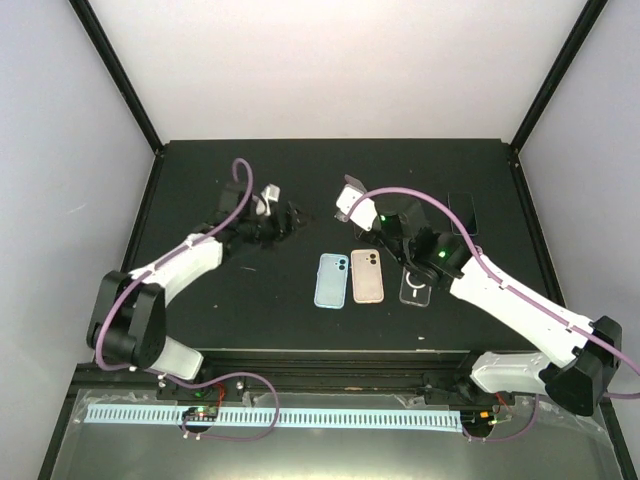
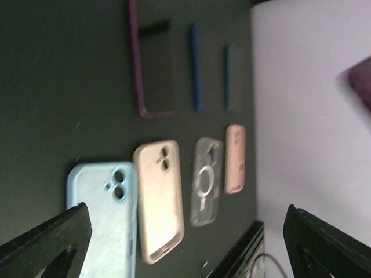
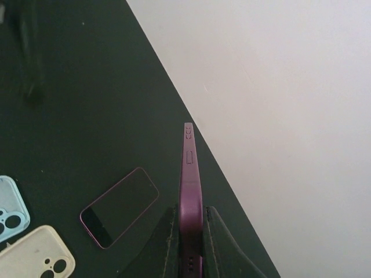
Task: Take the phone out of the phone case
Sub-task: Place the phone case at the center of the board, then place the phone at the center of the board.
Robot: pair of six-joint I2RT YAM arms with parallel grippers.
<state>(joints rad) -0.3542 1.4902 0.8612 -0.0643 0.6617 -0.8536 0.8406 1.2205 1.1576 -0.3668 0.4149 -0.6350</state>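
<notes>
I see three spare cases in a row on the black table, insides up: blue case on the left, beige case just beside it, clear case with a ring mark a bit further right. The left wrist view shows a fourth, a pink case, just past the clear one. Further back there's a blue edge and a teal edge, side by side; can't tell what they are. White walls all round. A white slotted strip runs below the table front.

Left gripper wide — right gripper tight
</notes>
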